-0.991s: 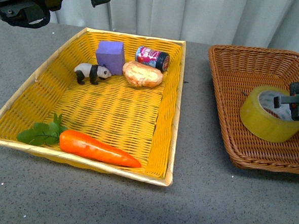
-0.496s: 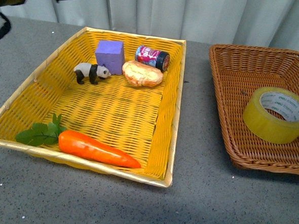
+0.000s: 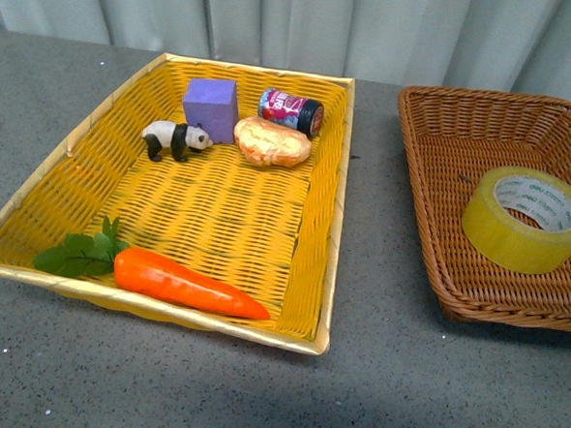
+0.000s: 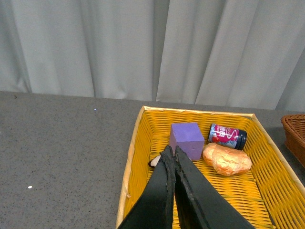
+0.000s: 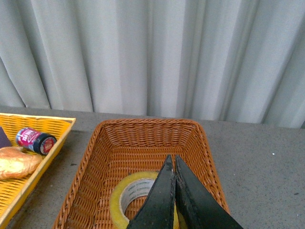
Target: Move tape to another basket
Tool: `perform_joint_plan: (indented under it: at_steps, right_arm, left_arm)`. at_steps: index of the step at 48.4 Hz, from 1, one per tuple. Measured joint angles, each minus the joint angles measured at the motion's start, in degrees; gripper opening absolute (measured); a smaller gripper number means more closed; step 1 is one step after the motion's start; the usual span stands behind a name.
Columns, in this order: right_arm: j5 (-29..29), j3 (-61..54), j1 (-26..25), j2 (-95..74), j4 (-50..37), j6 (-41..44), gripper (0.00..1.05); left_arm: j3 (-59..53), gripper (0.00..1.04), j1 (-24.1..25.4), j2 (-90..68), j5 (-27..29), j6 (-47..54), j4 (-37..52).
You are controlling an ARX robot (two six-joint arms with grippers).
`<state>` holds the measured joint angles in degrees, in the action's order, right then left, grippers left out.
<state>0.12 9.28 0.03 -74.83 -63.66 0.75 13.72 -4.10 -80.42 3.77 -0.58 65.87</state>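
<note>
Bright yellow woven basket (image 3: pixel 34 199) toward table's left side, dark brown wicker tray basket (image 3: pixel 432 194) at right edge, yellowish packing tape roll (image 3: pixel 527 220) lying inside brown basket, left gripper (image 4: pixel 173 156) jaws closed, empty, right gripper (image 5: pixel 171 164) jaws closed, empty, drawn back from tape.

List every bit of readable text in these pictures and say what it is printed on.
Tape: dark print repeats around the white inner core, too small to read.
Small can in the yellow basket: white lettering on a red label, too blurred to read.
No other text shows.
</note>
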Motion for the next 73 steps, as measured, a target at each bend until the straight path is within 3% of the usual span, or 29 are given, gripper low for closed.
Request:
perform_joint_plan:
  at_steps: [9,38,73]
  right_arm:
    - [0.0,-4.1,0.0,11.2,6.3,-0.1,0.01]
    - [0.0,-8.8,0.0,36.5,26.5,-0.2,0.01]
    - [-0.1,-9.0,0.0,59.0,47.7,-0.2,0.01]
  left_arm:
    - [-5.5,0.04,4.0,9.7,-3.3,0.2,-4.1]
    - [-12.5,0.04,4.0,35.5,-3.8,0.2,-22.8]
    - [-12.5,0.04,4.0,61.3,-3.8,0.2,-46.6]
